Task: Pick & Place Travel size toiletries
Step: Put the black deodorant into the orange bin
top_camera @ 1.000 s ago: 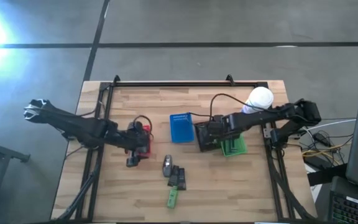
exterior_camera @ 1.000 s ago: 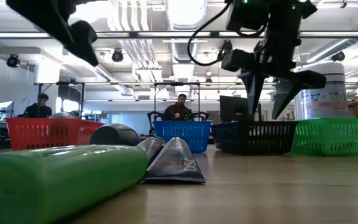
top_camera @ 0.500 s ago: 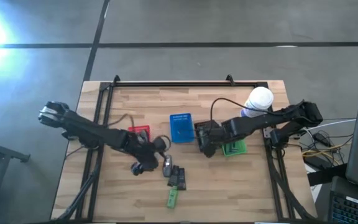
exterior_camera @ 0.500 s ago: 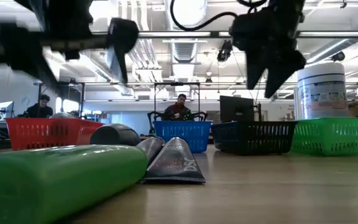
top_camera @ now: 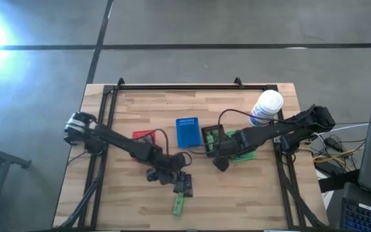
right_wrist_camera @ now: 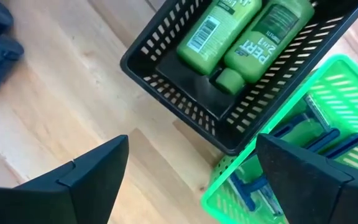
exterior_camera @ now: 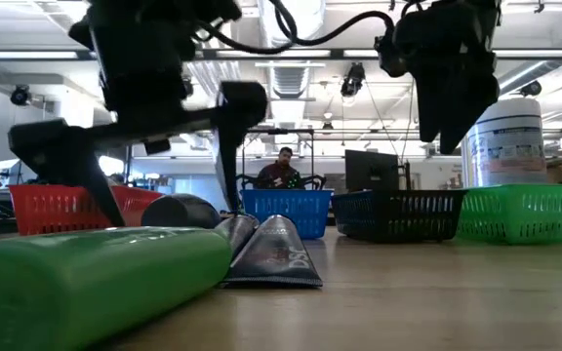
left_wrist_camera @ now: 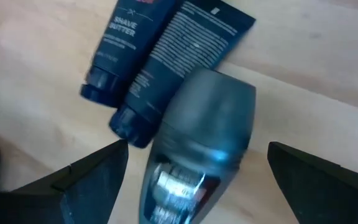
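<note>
A grey rounded roll-on [left_wrist_camera: 207, 118] lies on its side on the wooden table, and the low view shows it as well [exterior_camera: 179, 210]. Beside it lie two dark slim tubes [left_wrist_camera: 166, 43] [top_camera: 185, 184], with a green bottle [top_camera: 179, 205] nearer the near edge. My left gripper [left_wrist_camera: 197, 146] [top_camera: 167, 173] is open and low over the roll-on, one finger on each side, apart from it. My right gripper [right_wrist_camera: 191, 140] [top_camera: 221, 161] is open, above bare table just near of the dark basket [right_wrist_camera: 229, 118], which holds two green bottles [right_wrist_camera: 247, 31].
A red basket [top_camera: 143, 137], a blue basket [top_camera: 187, 132], the dark one and a green basket [right_wrist_camera: 291, 168] holding blue-handled razors stand in a row across mid-table. A tall white canister [top_camera: 267, 106] stands at the far right. People sit in the room beyond.
My left gripper has swung from over the red basket toward the table's right and near edge and come down over the grey roll-on. My right gripper has moved from over the dark basket toward the near edge. The toiletries have not moved.
</note>
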